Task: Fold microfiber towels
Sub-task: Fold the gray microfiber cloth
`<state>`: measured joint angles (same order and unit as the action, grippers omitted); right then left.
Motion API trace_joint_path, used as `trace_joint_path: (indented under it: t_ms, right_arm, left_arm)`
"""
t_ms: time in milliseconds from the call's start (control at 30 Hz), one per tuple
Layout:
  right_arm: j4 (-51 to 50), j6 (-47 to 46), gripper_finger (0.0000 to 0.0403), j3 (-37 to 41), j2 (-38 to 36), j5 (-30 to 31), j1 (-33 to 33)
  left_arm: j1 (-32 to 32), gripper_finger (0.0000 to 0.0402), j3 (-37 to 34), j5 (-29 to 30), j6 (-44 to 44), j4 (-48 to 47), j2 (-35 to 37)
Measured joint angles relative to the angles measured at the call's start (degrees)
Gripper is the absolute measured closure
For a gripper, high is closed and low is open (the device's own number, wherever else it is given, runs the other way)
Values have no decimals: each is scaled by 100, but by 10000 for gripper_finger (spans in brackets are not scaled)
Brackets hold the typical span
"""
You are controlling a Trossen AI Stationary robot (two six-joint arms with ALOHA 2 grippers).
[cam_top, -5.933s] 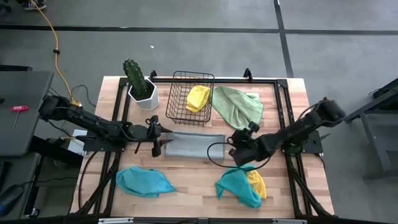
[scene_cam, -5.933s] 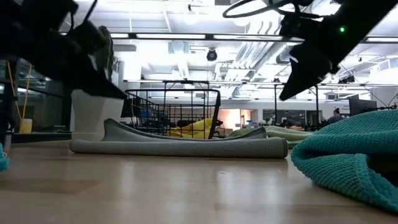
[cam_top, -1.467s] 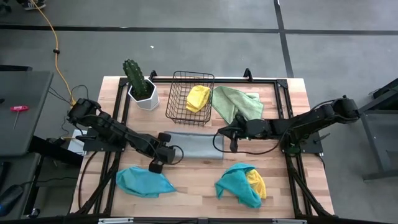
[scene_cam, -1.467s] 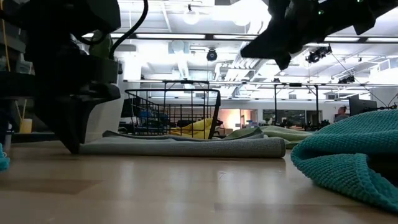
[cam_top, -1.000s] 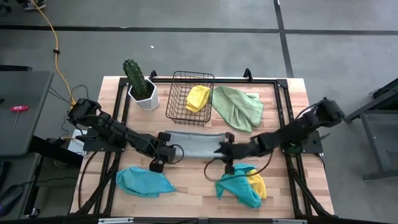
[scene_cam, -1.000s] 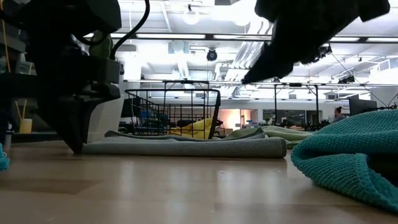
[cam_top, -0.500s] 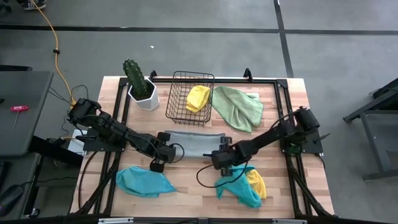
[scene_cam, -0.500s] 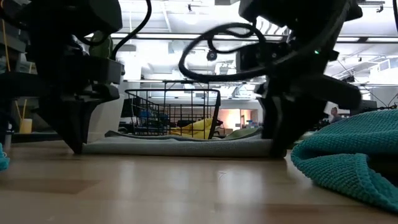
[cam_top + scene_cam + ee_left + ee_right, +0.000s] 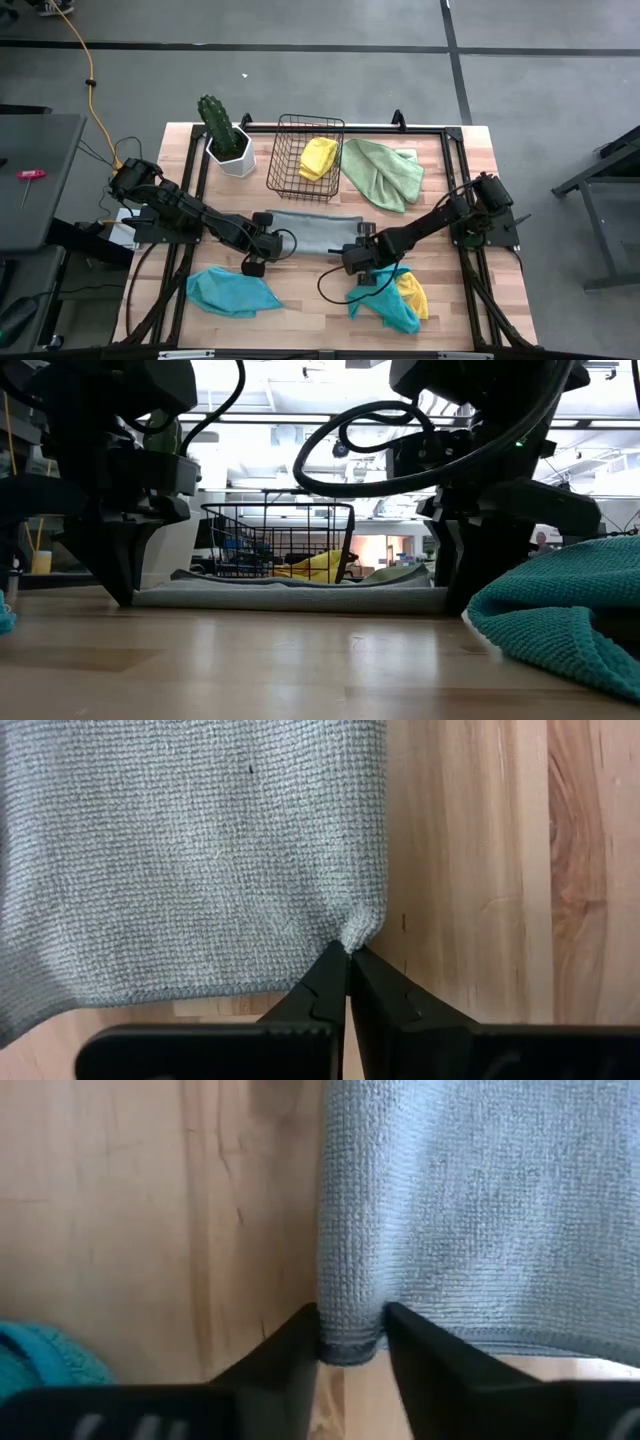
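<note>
the grey towel lies flat at the centre of the high view, on the desk. the left gripper is at its lower left corner, fingers together and pinching the cloth's tip, as the left wrist view shows. the right gripper is at the lower right corner; its fingers straddle the folded edge, partly closed on it, though whether they truly clamp it i cannot tell. holding both near corners likely sets up lifting that edge over toward the far side for a fold.

around it: a teal towel at lower left, a teal and yellow heap just beside the right gripper at lower right, a green towel above right. a basket with a yellow towel stands right behind the grey one, with a cactus pot at upper left. the basket may crowd the fold's landing.
</note>
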<state>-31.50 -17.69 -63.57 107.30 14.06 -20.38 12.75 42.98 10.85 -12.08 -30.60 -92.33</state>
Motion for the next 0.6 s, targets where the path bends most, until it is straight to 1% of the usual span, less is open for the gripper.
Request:
trace_joint_path:
  t_ms: [67, 133, 167, 267, 367, 433, 500, 600]
  right_arm:
    - [-3, -2, 331, 4, 1, -11, 9]
    - [-1, -13, 377, 4, 1, -108, 15]
    - [-1, -35, 389, 4, 1, -177, 15]
    - [-7, -153, 389, -34, 1, -524, -3]
    - [0, -187, 399, -141, 1, -1142, -32]
    - [-13, -255, 398, -235, 1, -1485, -60]
    - [-79, -282, 400, -325, 1, -1611, -70]
    - [-265, -295, 400, -479, -21, -1589, -68]
  left_arm:
    - [0, 401, 0, -6, -97, -4, 0]
    - [0, 401, 2, -89, -259, -28, 1]
    - [-2, 401, 2, -196, -356, -55, 41]
    - [-6, 401, -4, -625, -701, -122, 160]
    - [91, 401, -29, -1174, -1040, -216, 395]
    - [133, 401, -24, -1494, -1234, -203, 602]
    - [180, 401, -24, -1646, -1389, -200, 806]
    - [205, 401, -22, -1639, -1503, -207, 1102]
